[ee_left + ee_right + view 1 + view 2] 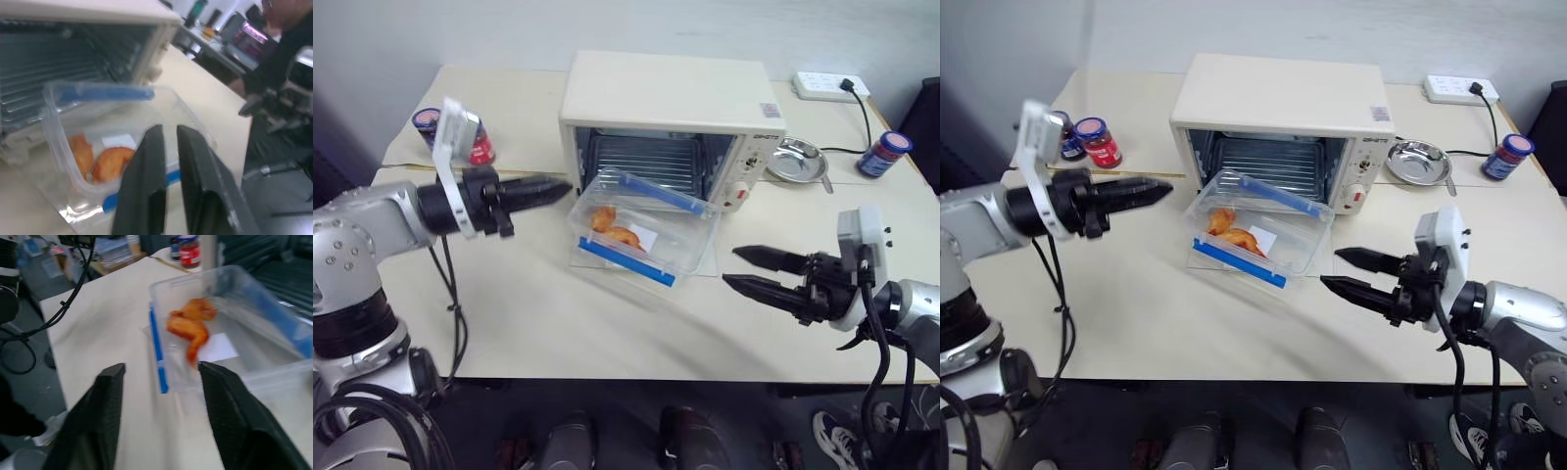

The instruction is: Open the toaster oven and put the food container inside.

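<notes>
1. Starting at our left, the left gripper (553,187) hangs above the worktop (538,323) with its two black fingers slightly apart and nothing between them. It points level toward the food container (641,232), which lies just ahead of its tips and apart from them.
2. The food container sits tilted, resting on the open glass door of the toaster oven (668,117), its near blue clip bar (626,260) at the door's front edge. It is not yet on the wire rack.
3. We judge it light, thin-walled and slick: clear plastic that flexes if pinched hard, with loose orange food pieces (615,227) that slide when it tips.
4. We reckon the best hold is across a short end wall or on the rim beside a clip bar, where the plastic is stiffest; a push on the near bar may serve too.
5. On our right, the right gripper (749,270) has its fingers apart and empty, aimed at the container's near corner, close but not touching.
</notes>
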### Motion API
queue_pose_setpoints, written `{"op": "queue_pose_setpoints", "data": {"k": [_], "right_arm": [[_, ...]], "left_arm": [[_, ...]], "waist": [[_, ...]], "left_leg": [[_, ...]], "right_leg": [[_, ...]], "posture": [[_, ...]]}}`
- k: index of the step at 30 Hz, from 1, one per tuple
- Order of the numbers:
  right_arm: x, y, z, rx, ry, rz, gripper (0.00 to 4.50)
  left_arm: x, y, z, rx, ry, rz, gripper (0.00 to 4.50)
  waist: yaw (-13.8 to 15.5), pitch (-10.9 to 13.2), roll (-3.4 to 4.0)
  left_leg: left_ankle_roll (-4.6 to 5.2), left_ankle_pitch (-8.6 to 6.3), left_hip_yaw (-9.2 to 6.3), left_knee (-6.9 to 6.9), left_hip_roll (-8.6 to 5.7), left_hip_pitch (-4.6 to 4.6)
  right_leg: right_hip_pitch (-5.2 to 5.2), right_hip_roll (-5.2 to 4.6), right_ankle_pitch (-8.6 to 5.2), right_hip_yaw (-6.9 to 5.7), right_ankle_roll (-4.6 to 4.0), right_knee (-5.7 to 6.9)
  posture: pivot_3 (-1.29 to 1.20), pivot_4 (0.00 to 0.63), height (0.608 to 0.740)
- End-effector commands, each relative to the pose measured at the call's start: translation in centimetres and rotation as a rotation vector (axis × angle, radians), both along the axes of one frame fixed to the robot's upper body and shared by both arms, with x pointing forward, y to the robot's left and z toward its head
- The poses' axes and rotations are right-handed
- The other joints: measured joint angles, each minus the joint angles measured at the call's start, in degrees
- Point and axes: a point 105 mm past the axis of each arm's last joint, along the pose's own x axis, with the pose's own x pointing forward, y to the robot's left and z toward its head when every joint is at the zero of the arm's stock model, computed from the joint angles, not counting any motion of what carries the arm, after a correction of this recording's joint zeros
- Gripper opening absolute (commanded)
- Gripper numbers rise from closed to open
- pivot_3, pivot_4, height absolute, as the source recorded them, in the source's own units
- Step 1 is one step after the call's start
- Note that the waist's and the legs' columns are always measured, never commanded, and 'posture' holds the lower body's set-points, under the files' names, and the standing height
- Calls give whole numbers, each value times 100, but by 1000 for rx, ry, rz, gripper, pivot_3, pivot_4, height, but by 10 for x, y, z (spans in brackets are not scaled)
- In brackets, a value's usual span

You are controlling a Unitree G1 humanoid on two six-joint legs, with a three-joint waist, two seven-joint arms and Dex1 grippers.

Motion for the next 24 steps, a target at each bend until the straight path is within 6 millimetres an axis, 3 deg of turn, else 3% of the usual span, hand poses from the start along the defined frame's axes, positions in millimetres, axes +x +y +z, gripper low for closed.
{"op": "queue_pose_setpoints", "data": {"k": [1, 5, 11, 15, 18, 24], "right_arm": [[-8, 18, -6, -28, -7, 78, 1170], [-5, 29, -23, -92, -8, 89, 27], [16, 38, -41, -143, -24, 43, 27], [49, 36, -42, -166, -89, -74, 27], [66, 34, -43, -185, -124, -135, 27], [110, 33, -34, -180, -225, -278, 27]], "left_arm": [[-18, -13, -15, 120, -76, -188, 0], [-14, -17, -41, 234, -109, -251, 0], [13, -24, -65, 310, -133, -227, 0], [31, -30, -73, 327, -168, -191, 0], [41, -34, -74, 316, -188, -163, 0], [87, -47, -55, 218, -255, 55, 0]], "waist": [[7, 0, -1], [-5, 0, 0], [-11, 0, 0], [-15, 0, 0], [-11, 0, 0], [-28, 0, 0]], "left_leg": [[1, 0, -1, 1, 0, 0], [3, -1, 1, -1, -2, -2], [7, 0, 4, 0, -1, -3], [10, -1, 5, 1, -2, -7], [11, 0, 5, 3, -2, -8], [12, 1, 5, 9, -2, -14]], "right_leg": [[2, 0, 0, 0, 0, -3], [1, -1, 0, 1, 0, -6], [-2, 2, 0, 1, 0, -3], [-5, 2, 0, 0, 0, -2], [-5, 1, 0, -1, 1, -1], [-7, 1, 2, -4, 4, 0]], "posture": [[0, 150, 740], [0, 150, 740], [0, 150, 740], [0, 150, 740], [0, 150, 740], [0, 150, 740]]}}
